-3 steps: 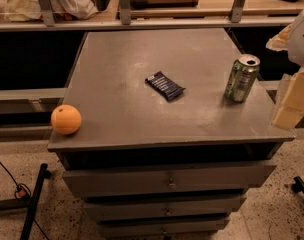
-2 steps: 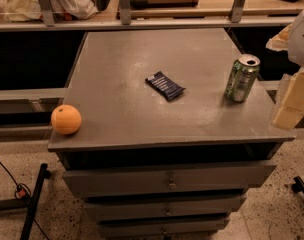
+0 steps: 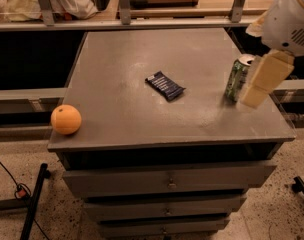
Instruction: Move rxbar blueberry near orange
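The rxbar blueberry, a dark navy wrapper with pale lettering, lies flat near the middle of the grey cabinet top. The orange sits at the front left corner of the top, close to the edge. My gripper hangs from the white arm at the right, high above the top's right side. It is right next to the green can and well to the right of the bar. It holds nothing that I can see.
A green drink can stands upright at the right side, partly behind my gripper. The cabinet has several drawers below. A railing and shelf run behind it. A black stand leg is on the floor at the left.
My arm has moved left and further into view, and the gripper now overlaps the can's right side. The bar, the orange and the can have not moved.
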Controlling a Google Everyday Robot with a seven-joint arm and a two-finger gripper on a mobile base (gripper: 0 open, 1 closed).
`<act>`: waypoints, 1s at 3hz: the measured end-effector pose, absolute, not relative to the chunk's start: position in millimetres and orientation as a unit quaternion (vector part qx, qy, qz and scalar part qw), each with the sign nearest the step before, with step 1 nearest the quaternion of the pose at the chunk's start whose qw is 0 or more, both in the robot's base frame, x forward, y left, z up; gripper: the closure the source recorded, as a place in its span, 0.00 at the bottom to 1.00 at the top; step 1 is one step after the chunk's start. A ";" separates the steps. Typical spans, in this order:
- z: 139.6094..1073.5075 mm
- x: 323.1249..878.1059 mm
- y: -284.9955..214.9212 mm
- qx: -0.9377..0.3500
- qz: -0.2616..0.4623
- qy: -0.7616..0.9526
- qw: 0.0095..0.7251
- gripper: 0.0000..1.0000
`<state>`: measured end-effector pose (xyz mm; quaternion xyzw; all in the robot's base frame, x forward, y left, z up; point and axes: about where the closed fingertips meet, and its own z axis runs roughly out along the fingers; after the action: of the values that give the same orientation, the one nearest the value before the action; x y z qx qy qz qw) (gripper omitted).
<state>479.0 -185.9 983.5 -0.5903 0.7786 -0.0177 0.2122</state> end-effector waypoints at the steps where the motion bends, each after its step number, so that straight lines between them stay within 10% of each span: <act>1: 984.9 533.7 -157.2 -0.566 0.013 0.782 0.260 0.00; 3: 958.4 602.5 -116.0 -0.506 0.079 0.807 0.295 0.00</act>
<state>602.5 -116.0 958.4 -0.5059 0.8068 0.0793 0.2946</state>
